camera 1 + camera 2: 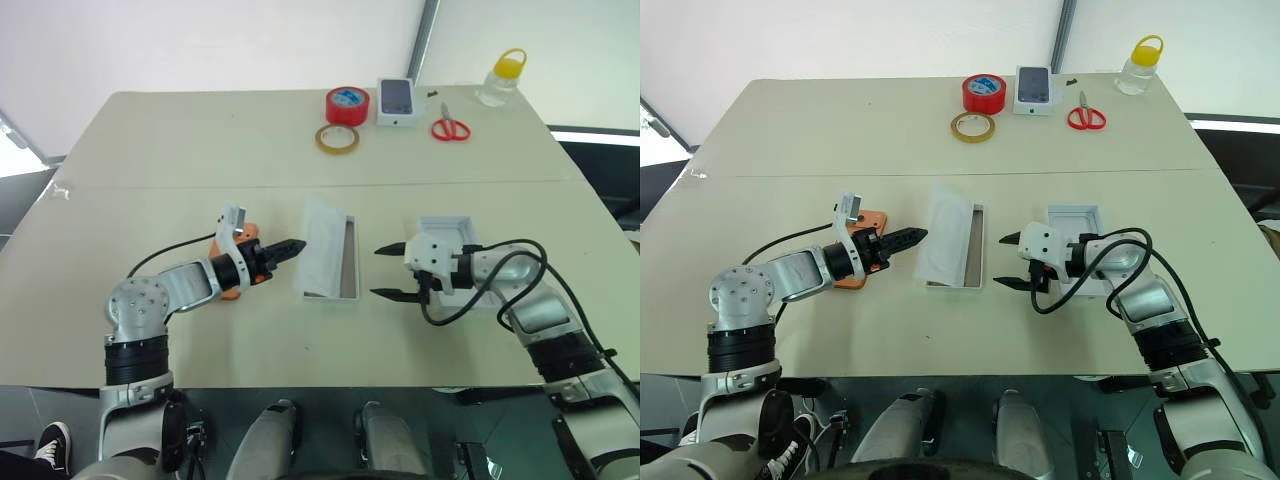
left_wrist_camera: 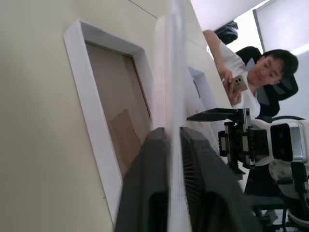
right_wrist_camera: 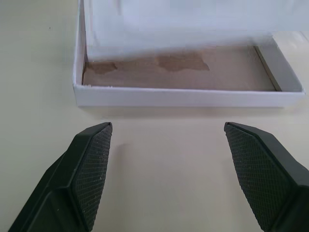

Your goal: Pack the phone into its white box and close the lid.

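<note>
Head views: the white box [image 1: 348,262] lies open at the middle of the tabletop [image 1: 150,150], with a white panel [image 1: 322,238] standing tilted over its left side. The left end effector [image 1: 297,245] meets that panel's left edge. The phone [image 1: 873,218] lies flat just left of the box, partly under the left wrist. The right end effector [image 1: 378,272] hovers right of the box, jaws wide apart and empty. A second white tray [image 1: 446,222] sits behind it.

Left wrist view: the panel's thin edge runs up through the left end effector; whether it is clamped there I cannot tell. A seated person [image 2: 251,82] is beyond.

Right wrist view: the spread black fingers [image 3: 91,159] face the box's near wall, short of it; its floor is brown.
</note>
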